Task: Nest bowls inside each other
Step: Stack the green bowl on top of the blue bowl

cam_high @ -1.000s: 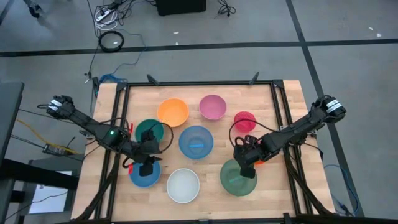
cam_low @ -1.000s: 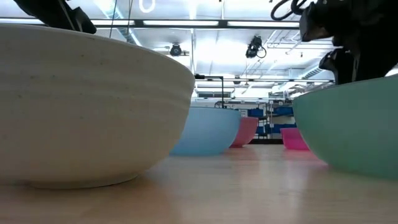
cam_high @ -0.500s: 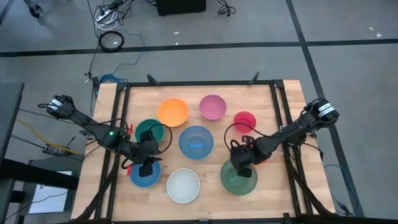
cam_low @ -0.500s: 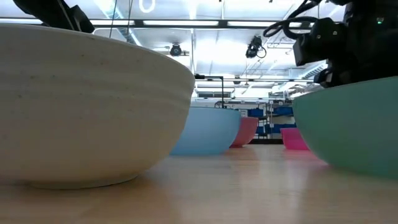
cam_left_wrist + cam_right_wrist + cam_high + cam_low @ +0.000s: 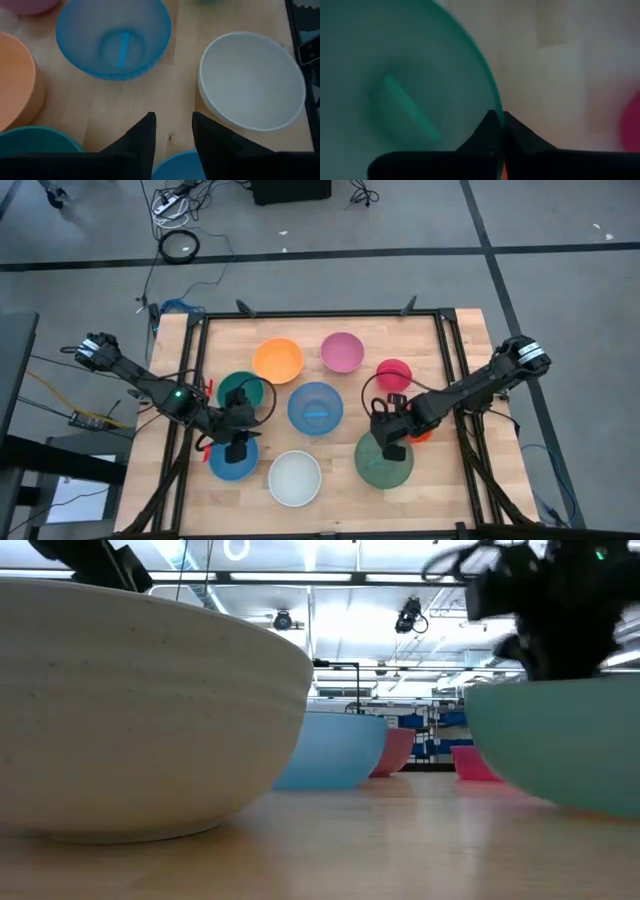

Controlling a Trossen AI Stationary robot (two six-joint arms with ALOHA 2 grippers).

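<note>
Nine bowls stand on the wooden table (image 5: pixel 450 340): orange (image 5: pixel 278 360), pink (image 5: pixel 341 352), magenta-red (image 5: pixel 393 374), teal green (image 5: pixel 241 392), large blue (image 5: pixel 315 407), small blue (image 5: pixel 232 460), white (image 5: pixel 294 477), sage green (image 5: pixel 384 465), and a small orange-red one (image 5: pixel 420 436) mostly hidden under my right arm. My right gripper (image 5: pixel 389 442) is shut on the sage green bowl (image 5: pixel 395 85). My left gripper (image 5: pixel 172 127) hovers open over the small blue bowl (image 5: pixel 177 167), with bare table between its fingertips. My right gripper pinches the sage green bowl's far rim (image 5: pixel 491 97), one finger inside the bowl and one outside. The fingers (image 5: pixel 482 132) come from above, slanting down. In the low view the bowl (image 5: pixel 560 740) still sits on the table.
The black frame rails (image 5: pixel 445 370) run along the table's left and right sides. Between the large blue bowl (image 5: pixel 112 37) and the white bowl (image 5: pixel 250 82) lies a strip of bare wood. Cables lie on the floor beyond the far edge.
My right gripper has shifted a little toward the table's left and taken hold of the sage green bowl's far rim. In the low view that bowl has since moved slightly left but still sits on the table.
</note>
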